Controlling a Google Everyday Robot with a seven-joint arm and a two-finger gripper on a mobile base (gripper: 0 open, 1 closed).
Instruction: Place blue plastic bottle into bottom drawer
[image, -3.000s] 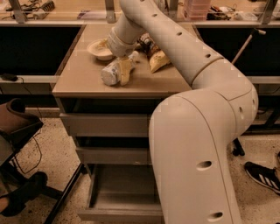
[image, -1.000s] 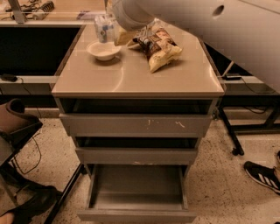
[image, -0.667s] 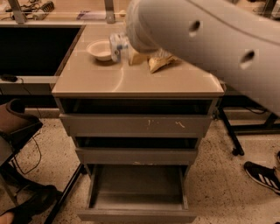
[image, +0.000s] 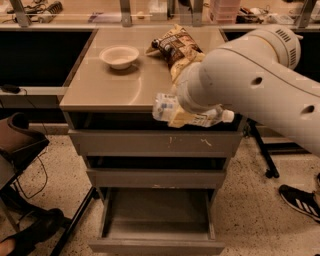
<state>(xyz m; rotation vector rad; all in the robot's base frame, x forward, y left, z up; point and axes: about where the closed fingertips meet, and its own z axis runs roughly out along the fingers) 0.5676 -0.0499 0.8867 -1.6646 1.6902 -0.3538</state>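
The blue plastic bottle (image: 164, 108), clear and crinkled with a pale label, hangs sideways in the air in front of the cabinet's top front edge, cap pointing right. My gripper (image: 186, 117) is shut on it, mostly hidden behind the thick white arm (image: 250, 75) that reaches in from the right. The bottom drawer (image: 156, 220) is pulled open below, and its inside shows nothing in it. The bottle is well above that drawer, level with the top drawer.
A white bowl (image: 119, 55) and a brown-and-yellow chip bag (image: 176, 46) lie on the cabinet top (image: 105, 87). The two upper grey drawers (image: 155, 142) are slightly open. A chair (image: 20, 145) and a foot (image: 30, 235) are at left, a shoe (image: 299, 200) at right.
The bottle has been lifted off the cabinet top beside the bowl and carried forward and right, past the front edge. The arm has swung along with it.
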